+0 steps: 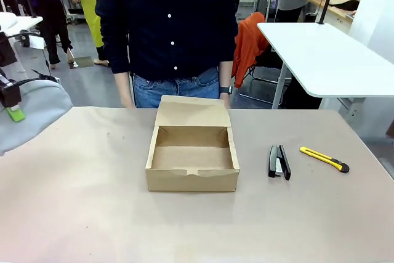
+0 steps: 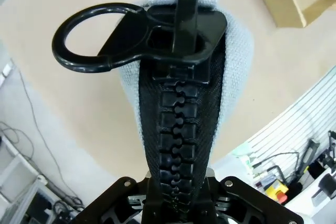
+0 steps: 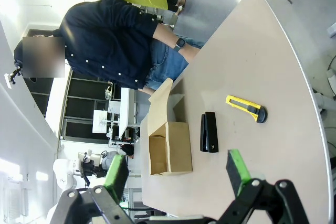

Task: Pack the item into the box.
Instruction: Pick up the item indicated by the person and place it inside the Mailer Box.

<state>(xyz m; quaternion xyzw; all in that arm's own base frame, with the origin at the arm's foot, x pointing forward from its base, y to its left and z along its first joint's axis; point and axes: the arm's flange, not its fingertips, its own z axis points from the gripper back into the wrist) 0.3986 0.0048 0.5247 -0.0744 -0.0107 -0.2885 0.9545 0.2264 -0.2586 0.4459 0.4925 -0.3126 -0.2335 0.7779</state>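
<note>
Currently the left hand is pressed together on the black zipper edge of the soft grey-blue fabric pouch. It holds the pouch above the table's left side, well apart from the open shallow brown cardboard box. Gripped at one edge, the limp pouch could sag, snag the box wall or drape across it. The right hand is spread and empty.

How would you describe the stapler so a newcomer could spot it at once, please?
Start at the open cardboard box in the middle of the table. To its right lie two small tools: the stapler is the nearer one, all black, while the utility knife beyond it is yellow.
</note>
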